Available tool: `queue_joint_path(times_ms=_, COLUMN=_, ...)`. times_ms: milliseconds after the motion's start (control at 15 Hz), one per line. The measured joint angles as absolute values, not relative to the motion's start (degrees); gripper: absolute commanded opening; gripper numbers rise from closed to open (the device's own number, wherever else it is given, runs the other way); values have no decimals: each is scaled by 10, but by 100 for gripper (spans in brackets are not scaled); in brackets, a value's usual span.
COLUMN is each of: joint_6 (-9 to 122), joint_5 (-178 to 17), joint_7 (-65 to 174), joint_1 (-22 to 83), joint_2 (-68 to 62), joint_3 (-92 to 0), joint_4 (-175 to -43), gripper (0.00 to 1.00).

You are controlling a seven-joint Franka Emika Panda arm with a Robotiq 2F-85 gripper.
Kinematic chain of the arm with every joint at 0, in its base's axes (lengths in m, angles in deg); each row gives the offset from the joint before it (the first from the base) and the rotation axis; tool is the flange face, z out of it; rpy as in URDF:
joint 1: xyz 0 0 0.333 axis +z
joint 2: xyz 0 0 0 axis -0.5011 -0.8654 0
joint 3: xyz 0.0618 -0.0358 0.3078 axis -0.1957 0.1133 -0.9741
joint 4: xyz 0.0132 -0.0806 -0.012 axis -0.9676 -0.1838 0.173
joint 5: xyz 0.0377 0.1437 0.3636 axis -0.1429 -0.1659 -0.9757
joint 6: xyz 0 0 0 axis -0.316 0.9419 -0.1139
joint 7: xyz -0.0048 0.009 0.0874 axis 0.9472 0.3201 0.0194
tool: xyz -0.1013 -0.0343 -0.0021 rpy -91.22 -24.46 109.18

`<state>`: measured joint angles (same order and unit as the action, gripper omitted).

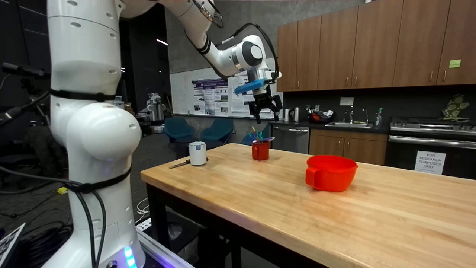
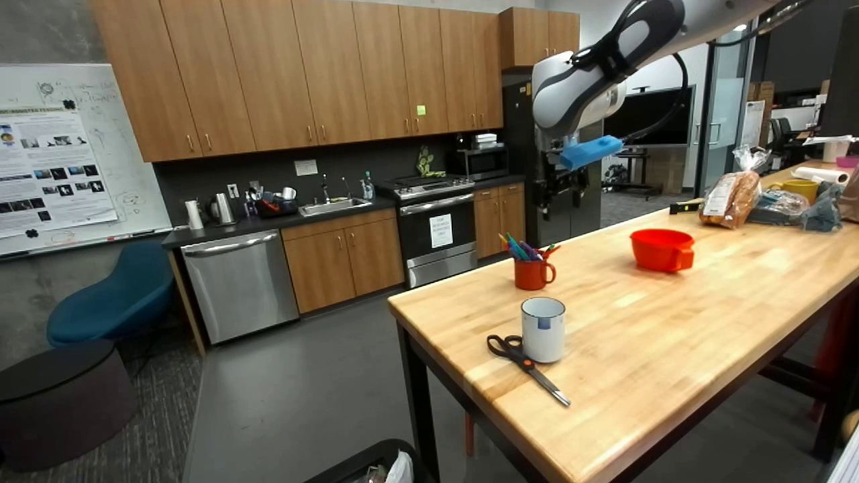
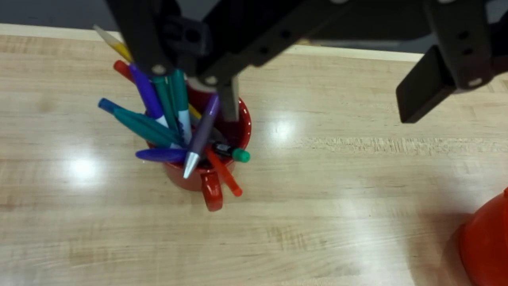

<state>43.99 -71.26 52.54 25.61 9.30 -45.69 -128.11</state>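
My gripper is open and empty in the air above the table. It also shows in the other views. The nearest thing below is a red mug full of pens and markers. In the wrist view one finger overlaps the mug's rim, and the other finger is over bare wood. A red bowl with a handle stands apart from the mug; only its edge shows in the wrist view. A white mug stands beside black-handled scissors.
The wooden table bears these things. At its far end in an exterior view are a bagged loaf of bread, a yellow mug and plastic bags. A kitchen counter with a sink and a stove stands behind.
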Motion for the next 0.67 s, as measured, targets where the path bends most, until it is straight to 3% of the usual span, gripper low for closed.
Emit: queue_joint_path(times_ms=667, joint_6=459, joint_5=-726, joint_7=527, joint_1=254, joint_2=-15, joint_3=-443, joint_4=-1199, gripper=100)
